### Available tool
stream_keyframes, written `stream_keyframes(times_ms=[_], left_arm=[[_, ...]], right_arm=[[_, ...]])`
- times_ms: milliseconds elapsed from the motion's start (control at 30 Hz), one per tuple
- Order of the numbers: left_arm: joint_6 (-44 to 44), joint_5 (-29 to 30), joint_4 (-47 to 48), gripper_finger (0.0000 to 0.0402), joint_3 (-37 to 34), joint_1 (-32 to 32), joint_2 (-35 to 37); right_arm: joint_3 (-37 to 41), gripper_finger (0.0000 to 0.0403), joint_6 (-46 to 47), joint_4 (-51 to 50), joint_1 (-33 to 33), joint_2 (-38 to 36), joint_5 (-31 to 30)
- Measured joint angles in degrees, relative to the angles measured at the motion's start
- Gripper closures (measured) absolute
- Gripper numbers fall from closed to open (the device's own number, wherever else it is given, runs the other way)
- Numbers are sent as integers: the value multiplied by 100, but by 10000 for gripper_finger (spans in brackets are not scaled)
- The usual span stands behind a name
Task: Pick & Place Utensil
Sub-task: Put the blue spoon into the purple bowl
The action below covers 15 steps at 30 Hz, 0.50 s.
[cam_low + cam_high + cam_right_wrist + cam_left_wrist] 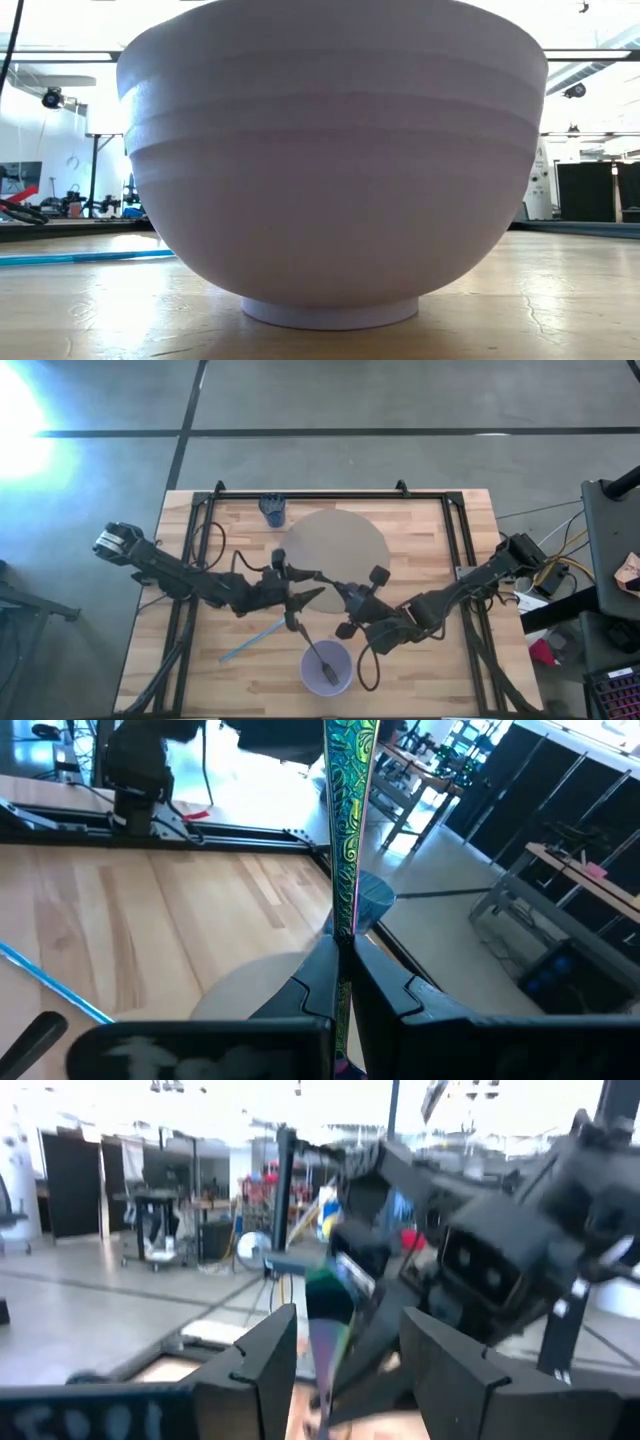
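Observation:
A utensil with a green patterned handle (347, 830) is in my right gripper (343, 592), which is shut on it above the near edge of the grey round plate (335, 540). The utensil (320, 578) reaches toward my left gripper (300, 597). That gripper is open, and its fingers (262, 1365) stand on either side of the utensil's free end (328, 1320) without plainly touching it. A lavender bowl (326, 667) stands near the table's near edge with a dark utensil (325, 658) lying in it. A blue utensil (255, 637) lies flat on the table. My right gripper pinches the patterned handle (345, 945) between its two fingers (312, 982). The handle runs on past the fingertips toward the left arm. The utensil is lifted clear of the table and the plate.
A dark blue cup-like object (272, 508) stands at the far edge, beside the plate. A black frame (330, 494) runs along the table's far and side edges. In the low view the bowl (330, 160) fills the picture, with the blue utensil (90, 257) behind it.

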<state>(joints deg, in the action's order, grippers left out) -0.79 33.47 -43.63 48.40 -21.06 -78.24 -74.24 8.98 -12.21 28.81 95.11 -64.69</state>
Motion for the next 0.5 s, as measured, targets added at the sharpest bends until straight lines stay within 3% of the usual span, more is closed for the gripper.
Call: stream_keyframes(times_ms=[333,500], left_arm=[[-307,-1,-341,231,0,151,0],[-309,-38,-337,255,0,255,0]], right_arm=[[0,390,-121,108,-175,0,28],[0,390,-121,114,-247,0,68]])
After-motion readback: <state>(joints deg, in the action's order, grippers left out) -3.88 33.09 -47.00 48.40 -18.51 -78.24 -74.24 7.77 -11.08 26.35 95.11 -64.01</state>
